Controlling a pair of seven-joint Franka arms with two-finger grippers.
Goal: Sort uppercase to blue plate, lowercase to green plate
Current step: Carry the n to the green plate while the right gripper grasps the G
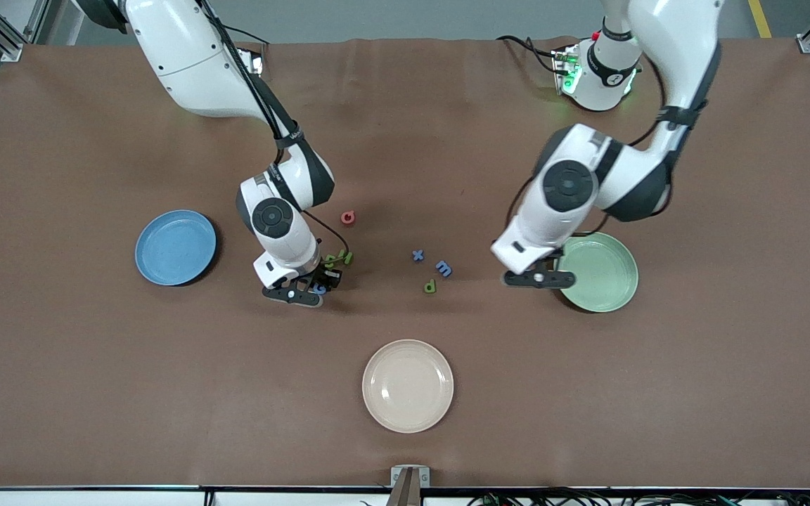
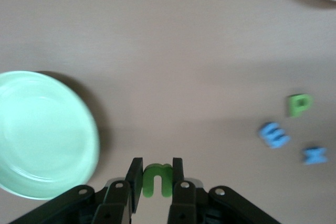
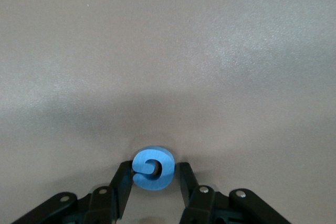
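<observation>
1. Blue plate (image 1: 175, 247) and green plate (image 1: 599, 271) both lie empty on the worktop (image 1: 405, 436); nothing is sorted yet.
2. Left hand (image 2: 155, 182), beside the green plate, pinches a green n (image 2: 157, 179).
3. Right hand (image 3: 153, 179), near the blue plate, closes on the G (image 3: 153, 168).
4. Q (image 1: 348, 217), x (image 1: 418, 255), m (image 1: 444, 268), d (image 1: 430, 286) and green letters (image 1: 338, 258) wait between the plates.

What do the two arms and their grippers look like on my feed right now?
Both arms are glossy white with black joint bands and round dark caps at the wrists. A black cable runs along the right arm and another along the left arm. The left gripper and right gripper have slim black fingers with small silver screws. Green lights glow on the left arm's base.
</observation>
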